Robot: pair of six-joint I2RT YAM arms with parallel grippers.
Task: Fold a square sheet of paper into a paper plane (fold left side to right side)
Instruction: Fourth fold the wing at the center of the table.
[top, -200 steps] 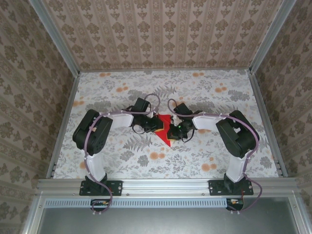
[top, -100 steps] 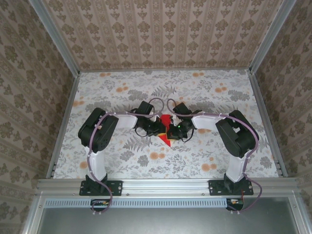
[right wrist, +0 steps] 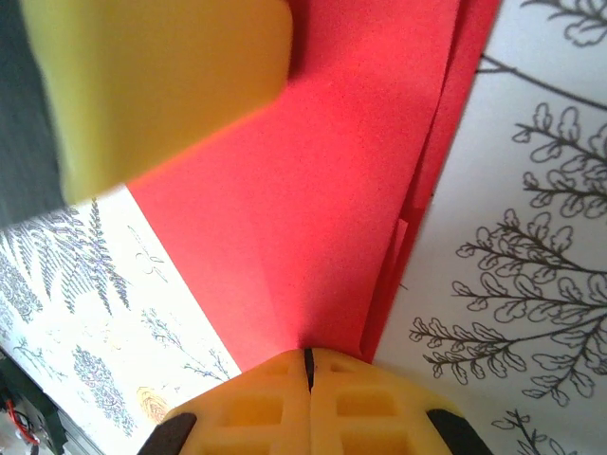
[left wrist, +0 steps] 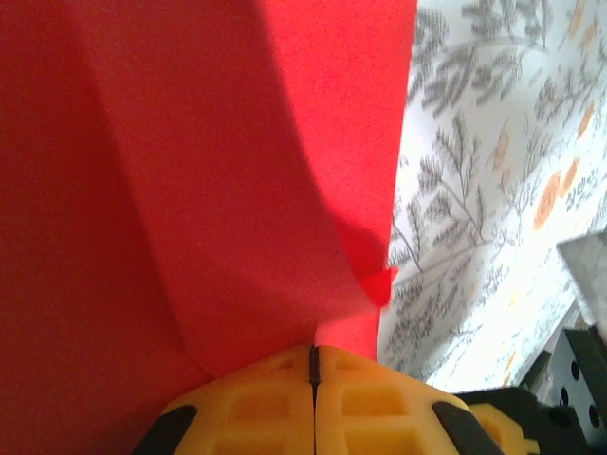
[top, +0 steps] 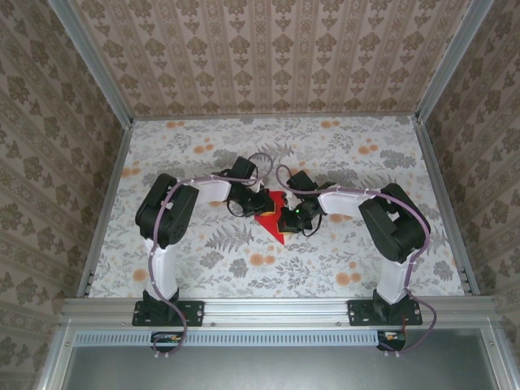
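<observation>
The square sheet of paper (top: 275, 221) is a creased bright red piece lying mid-table between both grippers. My left gripper (top: 258, 202) is at its left side. In the left wrist view a lifted, curving flap of the paper (left wrist: 190, 190) runs into the seam of the left gripper (left wrist: 313, 353), which is shut on it. My right gripper (top: 291, 218) is at the paper's right side. Its fingers (right wrist: 306, 355) are shut, with their tips against the flat paper (right wrist: 341, 190), whose layered edge lies to the right. The left gripper's yellow finger (right wrist: 161, 85) hangs close above.
The table (top: 366, 162) has a leaf-and-orange-flower print and patterned walls on three sides. A metal rail (top: 276, 309) runs along the near edge by the arm bases. Both arms bend inward, with their elbows out at the sides.
The left arm has swung inward and its gripper has moved slightly back and right over the paper, its jaws closing the last bit. The right arm has held still.
</observation>
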